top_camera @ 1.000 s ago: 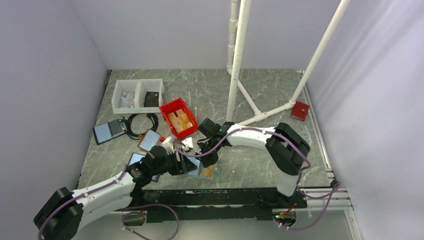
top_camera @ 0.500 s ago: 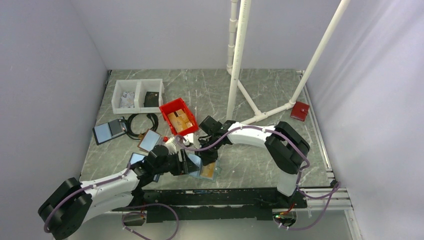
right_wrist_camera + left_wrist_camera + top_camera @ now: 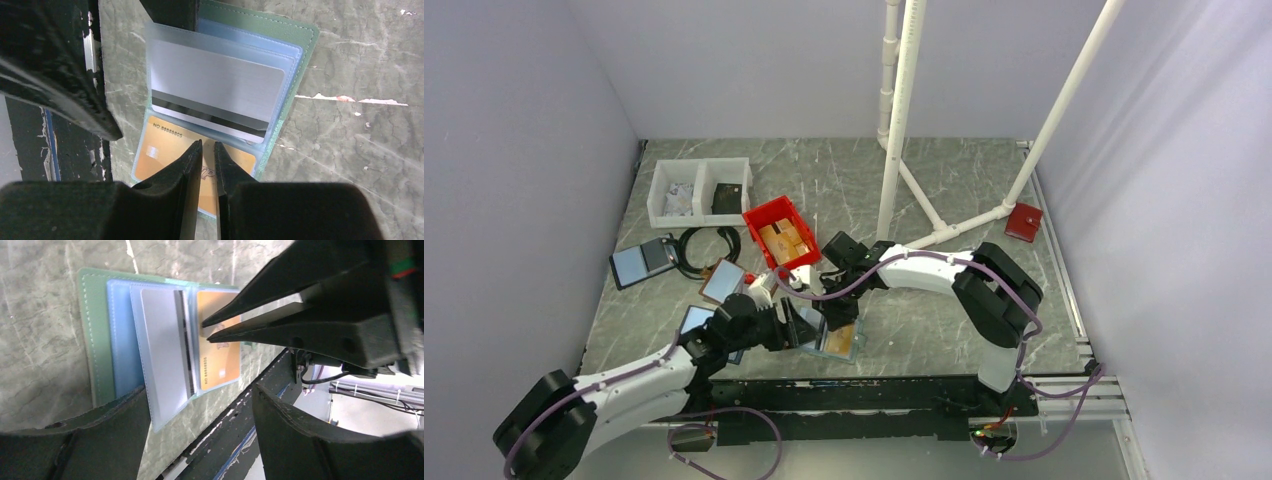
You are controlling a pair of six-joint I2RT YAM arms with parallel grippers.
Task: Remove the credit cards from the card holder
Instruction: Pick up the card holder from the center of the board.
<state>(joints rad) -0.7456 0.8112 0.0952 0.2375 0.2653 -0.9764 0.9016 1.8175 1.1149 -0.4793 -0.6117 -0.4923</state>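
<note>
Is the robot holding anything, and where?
The left gripper holds nothing. The right gripper, jaws nearly shut, sits at the fold-side edge of the orange card; a grip cannot be told.

1. My L arm (image 3: pixel 639 375): base near-left, stretched low, fwd and to the right, wrist close to table.
2. My L gripper (image 3: pixel 200 435): jaws wide apart, one finger at each side of wrist view.
3. My R arm (image 3: pixel 924 268): base near-right, elbow folded high, forearm running left, wrist bent downward.
4. My R gripper (image 3: pixel 206 146): fingers almost together, thin slit at tips, tips pointing down.
5. Both grippers near each other; R tips just ahead of the gap betw. L fingers, apart from them.
</note>
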